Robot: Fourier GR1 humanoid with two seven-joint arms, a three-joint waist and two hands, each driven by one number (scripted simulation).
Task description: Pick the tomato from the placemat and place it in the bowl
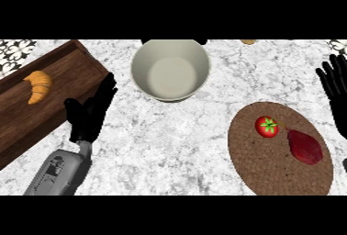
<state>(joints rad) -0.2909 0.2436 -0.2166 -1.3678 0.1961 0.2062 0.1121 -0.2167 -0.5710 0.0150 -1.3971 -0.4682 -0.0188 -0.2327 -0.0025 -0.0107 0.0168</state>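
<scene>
A small red tomato (pixel 266 125) with a green stem sits on the upper part of a round brown woven placemat (pixel 271 165) at the lower right. The cream bowl (pixel 170 69) stands at the top centre and holds nothing. My right hand (pixel 337 89) shows at the right edge, fingers straight and open, just right of the placemat and apart from the tomato. At the left, my left hand (pixel 92 114) is open with fingers pointing up, beside the wooden tray and far from the tomato.
A dark red oblong vegetable (pixel 305 147) lies on the placemat right of the tomato. A brown wooden tray (pixel 51 69) at the left holds a croissant (pixel 38 85). Marble counter lies between bowl and placemat.
</scene>
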